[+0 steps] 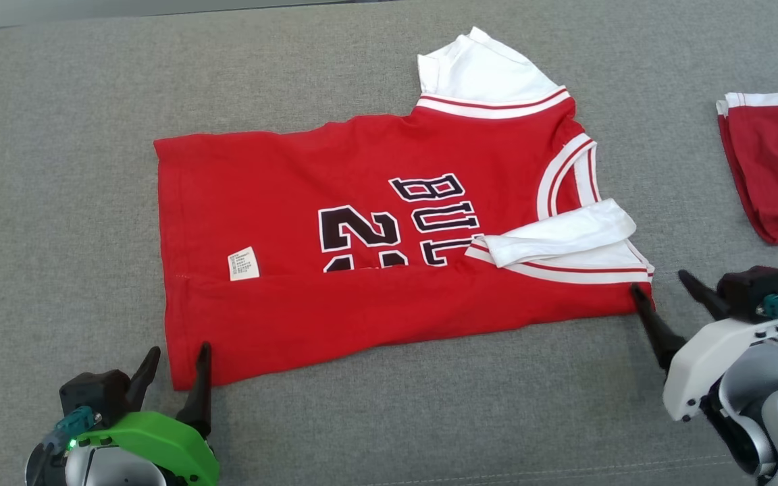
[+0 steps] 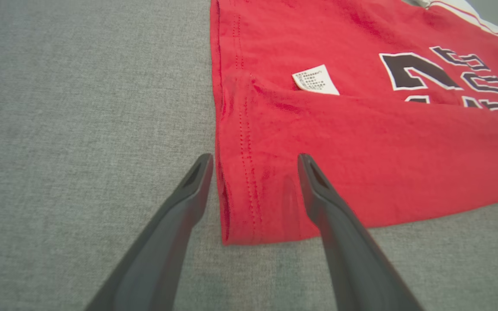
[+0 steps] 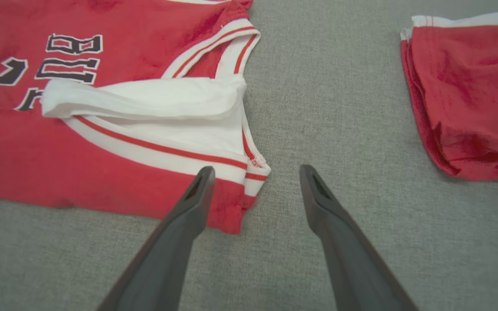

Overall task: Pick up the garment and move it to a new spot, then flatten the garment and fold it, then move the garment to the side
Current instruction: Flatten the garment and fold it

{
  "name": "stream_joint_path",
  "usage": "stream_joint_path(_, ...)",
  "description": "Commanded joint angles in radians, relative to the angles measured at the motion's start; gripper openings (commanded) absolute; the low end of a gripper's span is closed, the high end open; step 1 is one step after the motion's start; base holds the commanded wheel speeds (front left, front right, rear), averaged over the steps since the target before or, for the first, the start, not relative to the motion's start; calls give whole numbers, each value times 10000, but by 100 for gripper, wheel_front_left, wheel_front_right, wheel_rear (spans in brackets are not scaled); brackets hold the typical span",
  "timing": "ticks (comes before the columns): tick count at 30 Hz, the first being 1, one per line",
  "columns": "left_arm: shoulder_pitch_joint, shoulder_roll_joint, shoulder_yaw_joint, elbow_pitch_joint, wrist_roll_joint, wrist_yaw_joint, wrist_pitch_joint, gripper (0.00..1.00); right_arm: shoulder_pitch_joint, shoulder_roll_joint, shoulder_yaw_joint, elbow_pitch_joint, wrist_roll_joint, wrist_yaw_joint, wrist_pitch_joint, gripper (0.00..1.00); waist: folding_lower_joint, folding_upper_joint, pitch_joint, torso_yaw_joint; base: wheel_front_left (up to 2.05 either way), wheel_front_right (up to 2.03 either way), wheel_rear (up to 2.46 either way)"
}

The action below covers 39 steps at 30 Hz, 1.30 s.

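We see a red sports shirt with white sleeves [image 1: 308, 182] in the middle of the grey cloth surface [image 1: 58, 202], near side folded over, our left gripper [image 1: 178, 351] wide open at one near corner, our right gripper [image 1: 659, 281] wide open at the other, both empty

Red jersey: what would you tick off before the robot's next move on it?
1. The left gripper is open, straddling the red jersey at its hem corner: ok.
2. The right gripper is open at the shoulder corner: ok.
3. Near long edge folded over part of the print: ok.
4. The far white sleeve sticks out, not folded in: not ok.
5. The second red garment lies apart: ok.
6. Layers underneath smooth: cannot tell.
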Motion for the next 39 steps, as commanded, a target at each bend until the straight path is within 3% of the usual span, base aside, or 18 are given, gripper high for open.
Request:
stream_joint_path(1,-129,20,-3,115,54,-62,-53,100,-38,83,151,127,46,-5,27,100,0,-1,33,47,0,0,0)
stream_joint_path(18,-949,-262,-573,2020,-339,-715,620,100,-915,632,631,2401,681,-6,140,100,0,-1,-101,364,0,0,0)
stream_joint_path(19,-1014,-288,-612,2084,-361,-766,690,77,-953,637,703,2481,778,-6,192,92,0,-1,-109,366,0,0,0)
stream_joint_path(20,-1066,-307,-662,2137,-395,-833,734,34,-1001,646,757,2559,890,-3,213,40,0,-1,-117,364,0,0,0)
stream_joint_path(21,-1096,-336,-721,2180,-468,-937,830,0,-1046,671,849,2601,1063,-3,224,0,0,-1,-129,357,0,0,0)
stream_joint_path(25,-1070,-237,-654,2082,-825,-1201,1072,0,-1063,457,1285,2493,1943,-3,252,0,0,-1,-240,317,0,0,0)
stream_joint_path(28,-853,158,-394,1746,-1092,-1267,1350,0,-810,-134,1209,1962,3090,-6,403,0,0,-1,-428,301,0,0,0)
stream_joint_path(32,-471,437,-366,1128,-1367,-1316,1815,0,-469,-777,1096,1384,3681,-14,709,0,0,-1,-505,214,0,0,0)
stream_joint_path(39,1019,936,-276,-718,-1883,-860,2783,0,593,-1595,736,405,4005,-14,1391,0,0,-1,-359,38,0,0,0)
